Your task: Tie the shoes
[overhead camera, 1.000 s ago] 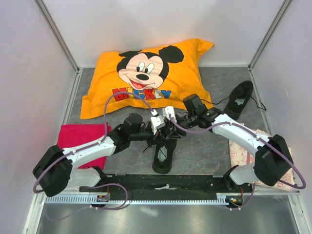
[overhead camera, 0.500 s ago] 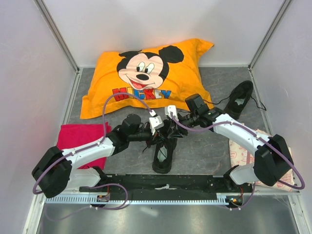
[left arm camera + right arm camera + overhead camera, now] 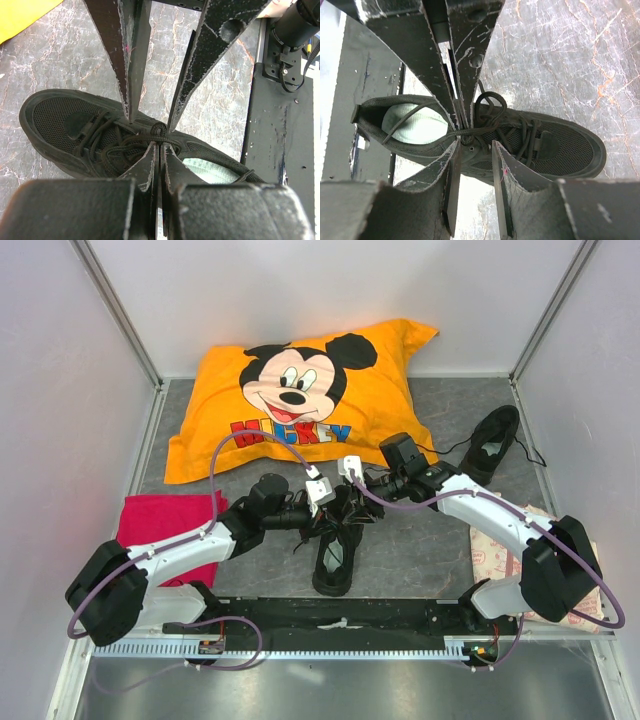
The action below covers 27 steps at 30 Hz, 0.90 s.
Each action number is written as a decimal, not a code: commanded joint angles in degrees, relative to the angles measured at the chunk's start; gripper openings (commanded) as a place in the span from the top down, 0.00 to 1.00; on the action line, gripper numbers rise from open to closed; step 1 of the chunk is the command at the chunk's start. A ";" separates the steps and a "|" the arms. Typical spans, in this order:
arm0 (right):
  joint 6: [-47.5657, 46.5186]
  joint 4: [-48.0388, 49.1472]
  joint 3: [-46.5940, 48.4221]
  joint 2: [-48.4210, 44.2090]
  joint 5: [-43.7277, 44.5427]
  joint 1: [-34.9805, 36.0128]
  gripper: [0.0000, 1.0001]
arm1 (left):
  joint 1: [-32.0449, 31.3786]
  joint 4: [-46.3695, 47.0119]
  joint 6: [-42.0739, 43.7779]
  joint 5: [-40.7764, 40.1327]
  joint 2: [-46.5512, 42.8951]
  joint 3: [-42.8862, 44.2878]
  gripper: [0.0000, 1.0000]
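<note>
Black mesh and thin black cord are what I have to work with. The near shoe [image 3: 334, 558] lies on the grey counter [image 3: 420, 550] between my two arms, with its toe away from my bases and its heel nearest them. The second shoe [image 3: 492, 445] sits well apart at the far right, near a corner of the orange pillow [image 3: 300, 390], with loose cord trailing from it.

My left end effector [image 3: 159, 147] has its fingers pressed together above the eyelets. I judge that a strand of the laces [image 3: 490, 107] is pinched at their tips, right by a small loop. My right end effector [image 3: 476, 145] meets it from the opposite side with its fingers apart, one tip on either side of that loop, clamped on nothing.

I expect the laces to be limp, thin and a little slick, so they will sag and slip unless I pinch them firmly. The best hold looks to be on the loop itself, close to the crossing, never on the mesh. The shoe looks light and soft-sided, so a hard pull would likely drag or tip it across the counter. Pulling gently outward with both sides should suit it better.
</note>
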 commanded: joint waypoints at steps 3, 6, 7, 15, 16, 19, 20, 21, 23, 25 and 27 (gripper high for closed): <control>0.51 2.39 0.44 -0.25 -3.52 0.04 0.63 | 0.30 2.43 0.71 2.00 -1.05 -0.21 0.98; 0.51 2.30 0.00 -0.33 -3.61 0.04 0.64 | 0.30 2.52 0.71 2.00 -0.96 -0.13 0.99; 0.51 2.30 0.09 -0.16 -3.61 0.04 0.64 | 0.30 2.52 0.88 2.00 -0.79 -0.21 0.99; 0.69 2.30 0.26 0.37 -3.43 0.66 0.68 | 0.30 2.61 0.97 2.26 -0.79 0.14 0.99; 0.69 2.39 0.35 0.54 -3.52 0.57 0.69 | 0.39 2.61 0.97 2.26 -0.87 0.05 0.99; 0.43 2.21 0.26 0.55 -3.61 0.83 0.76 | 0.39 2.52 0.97 2.26 -0.87 0.14 0.98; 0.16 2.04 0.26 0.55 -3.61 0.92 0.82 | 0.30 2.52 0.97 2.26 -0.96 0.05 0.98; -0.10 1.51 0.35 0.55 -3.61 1.01 0.86 | 0.39 2.44 1.06 2.26 -0.87 0.22 0.98; -0.54 1.07 0.44 0.46 -3.61 1.01 1.00 | 0.30 2.26 1.06 2.09 -1.05 0.23 0.99; -0.98 0.19 0.44 0.20 -3.52 0.92 1.00 | 0.30 2.17 1.24 1.73 -1.14 0.14 0.97; -0.98 -0.33 0.44 0.02 -3.26 1.01 1.00 | 0.48 2.00 1.24 1.21 -1.49 -0.04 0.89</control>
